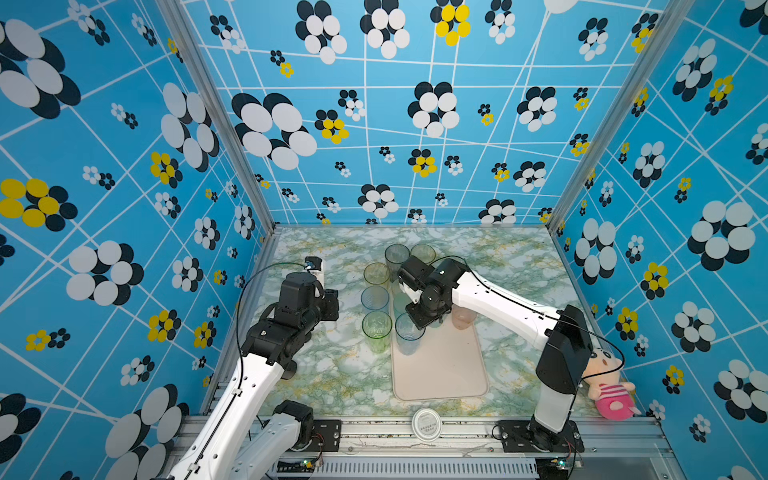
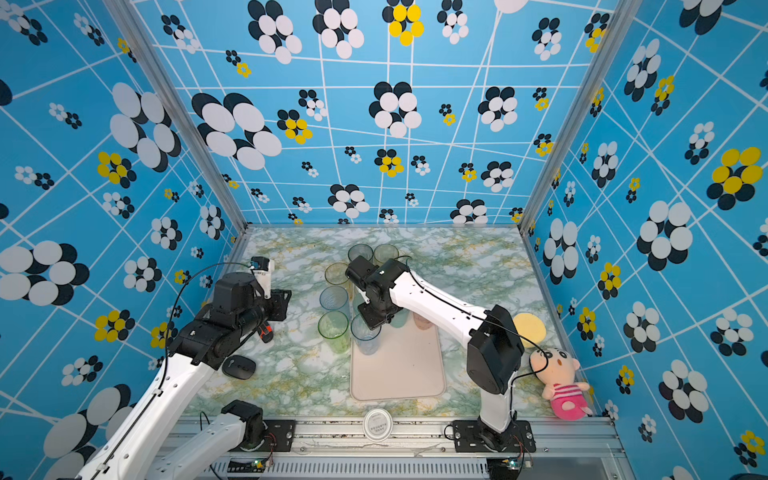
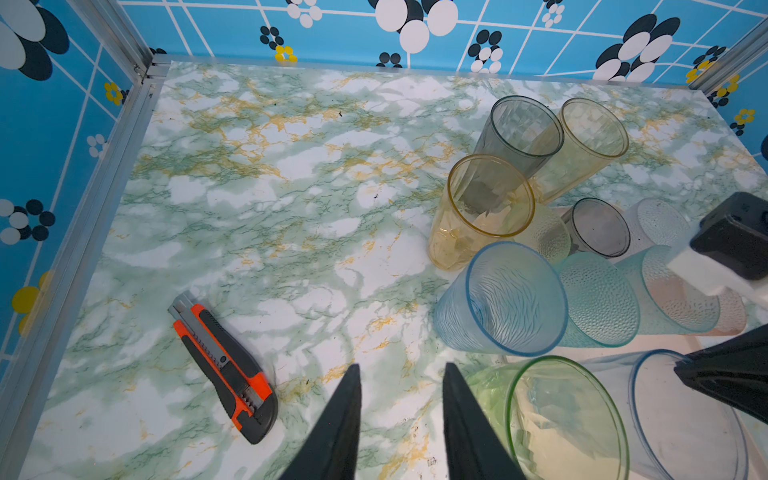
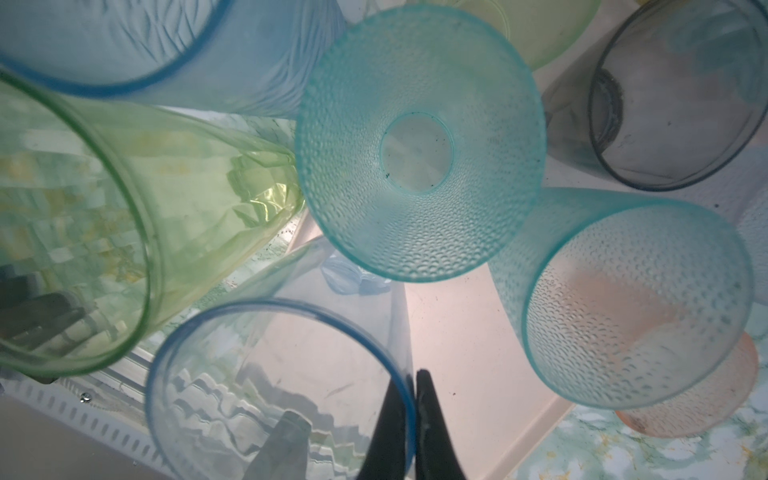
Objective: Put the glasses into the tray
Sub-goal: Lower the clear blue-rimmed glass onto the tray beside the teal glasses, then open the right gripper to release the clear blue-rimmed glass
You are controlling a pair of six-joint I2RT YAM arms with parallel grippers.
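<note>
The right gripper [image 4: 415, 415] pinches the rim of a clear, blue-rimmed glass [image 4: 232, 374] at the tray's [image 4: 457, 332] edge. The left gripper [image 3: 401, 419] hangs part-open and empty above the table [image 3: 291, 208].

Bright even light, soft shadows; wide-angle bend at edges; right wrist close-up blurred.

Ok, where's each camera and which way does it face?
Top views: high at the front, looking down on the table; left arm and right arm show.
Left wrist: behind the open left claw, facing a utility knife and glasses.
Right wrist: above the right claw, which pinches a blue-rimmed glass.
Shared: both wrist views show that glass.
</note>
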